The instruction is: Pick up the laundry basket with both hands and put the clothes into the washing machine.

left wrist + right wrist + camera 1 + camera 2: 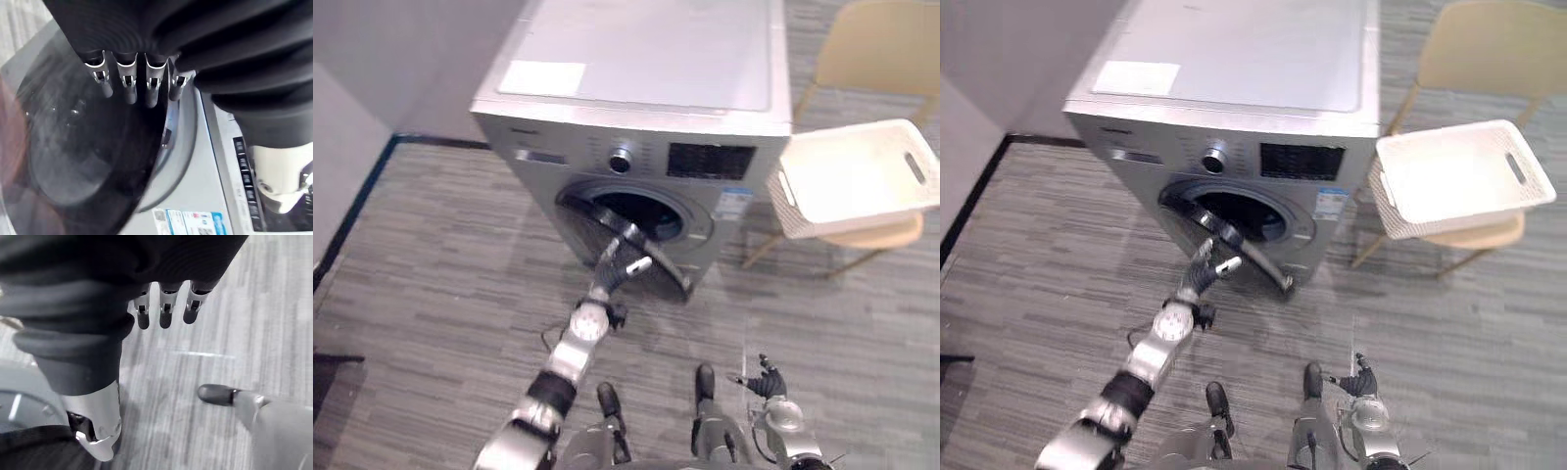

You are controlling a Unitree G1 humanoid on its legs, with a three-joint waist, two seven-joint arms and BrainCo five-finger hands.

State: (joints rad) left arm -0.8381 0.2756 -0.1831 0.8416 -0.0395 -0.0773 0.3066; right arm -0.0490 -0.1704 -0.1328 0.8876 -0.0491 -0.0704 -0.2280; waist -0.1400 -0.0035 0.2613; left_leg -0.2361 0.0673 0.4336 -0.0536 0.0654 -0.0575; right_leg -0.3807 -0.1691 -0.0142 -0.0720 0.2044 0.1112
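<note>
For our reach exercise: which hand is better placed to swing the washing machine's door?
Left, likely. The left hand is at the open door, fingers straight; the right hand hangs low over the floor, apart from the washing machine.

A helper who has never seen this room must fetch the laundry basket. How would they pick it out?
Find the big silver-grey front-loading washing machine. On the robot's right of it stands a pale wooden chair, and the white rectangular plastic laundry basket sits on its seat. It is the only white tub there, with slotted handles and a woven-look side.
</note>
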